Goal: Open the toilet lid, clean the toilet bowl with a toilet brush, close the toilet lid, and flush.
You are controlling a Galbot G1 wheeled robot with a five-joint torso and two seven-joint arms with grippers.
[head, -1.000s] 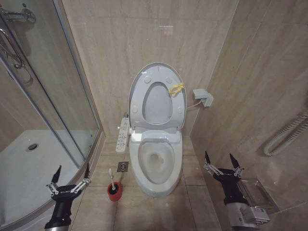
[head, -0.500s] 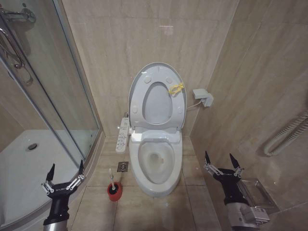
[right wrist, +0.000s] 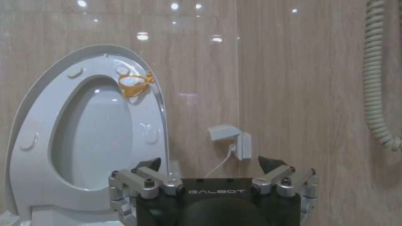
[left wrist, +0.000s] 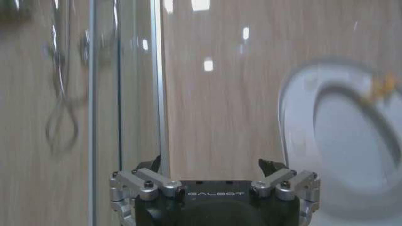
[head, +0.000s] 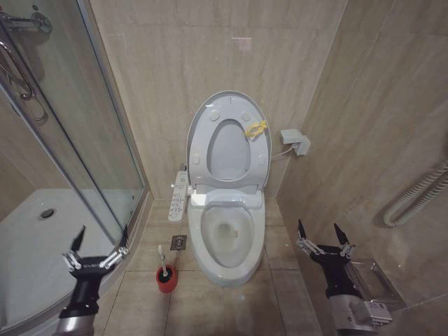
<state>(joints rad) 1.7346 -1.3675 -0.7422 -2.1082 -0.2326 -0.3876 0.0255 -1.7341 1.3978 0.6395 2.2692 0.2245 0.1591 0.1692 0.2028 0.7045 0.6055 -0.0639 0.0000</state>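
The left gripper [head: 96, 248] hangs low at the robot's left, over the curved edge of the white shower tray [head: 28, 245], its black wrist rising from below and its two dark-tipped fingers spread wide with nothing between them. The right gripper [head: 323, 236] is held at about the same height on the other side, close to the beige tiled side wall [head: 392, 126], fingers likewise wide apart and empty. Between the two arms stands the white ceramic oval toilet bowl [head: 225, 241] on its pedestal, its inside slightly yellowish. The large glossy white oval toilet lid [head: 228, 142] is raised upright against the beige marble-look back wall [head: 210, 49], the ring-shaped seat lifted with it, and a small yellow twisted tie [head: 255, 129] hangs at its edge. The toilet brush [head: 162, 260], a thin white stick handle, stands upright in a small round red holder cup [head: 166, 278] on the beige floor tiles [head: 280, 266], just beside the bowl and nearer the left gripper. A white control panel [head: 178, 197] juts from the seat's side near a small floor drain [head: 178, 242]. The left wrist view looks past its open fingers [left wrist: 149, 165] at the glass shower door [left wrist: 107, 94] and a blurred lid edge [left wrist: 295, 108]; the right wrist view shows a white wall socket [right wrist: 230, 140] and a coiled hose [right wrist: 375, 70].
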